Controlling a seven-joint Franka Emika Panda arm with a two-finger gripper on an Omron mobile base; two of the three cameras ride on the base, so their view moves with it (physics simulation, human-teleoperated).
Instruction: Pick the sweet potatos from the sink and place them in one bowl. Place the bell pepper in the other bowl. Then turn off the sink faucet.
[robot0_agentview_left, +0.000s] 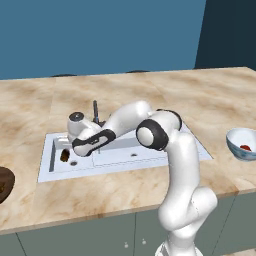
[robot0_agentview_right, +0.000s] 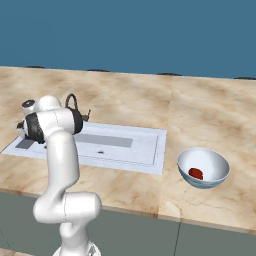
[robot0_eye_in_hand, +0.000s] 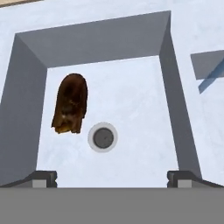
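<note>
We see our claw (robot0_eye_in_hand: 112, 178) wide open with nothing between its fingers, hanging over the left compartment of the sink (robot0_agentview_left: 150, 159). Just under it, a little ahead, is the round drain (robot0_eye_in_hand: 103, 138). Beside the drain, to the claw's left, lies one sweet potato (robot0_eye_in_hand: 71, 104), apart from the fingers. Behind the claw stands the faucet (robot0_agentview_left: 95, 113). Far to its right, the pale bowl (robot0_agentview_right: 204, 167) holds the bell pepper (robot0_agentview_right: 196, 173); the brown bowl (robot0_agentview_left: 4, 183) is at its left.

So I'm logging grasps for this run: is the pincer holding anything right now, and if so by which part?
Nothing is held. The pincer is open above the sink, and the sweet potato lies untouched on the basin floor beside the drain.
</note>
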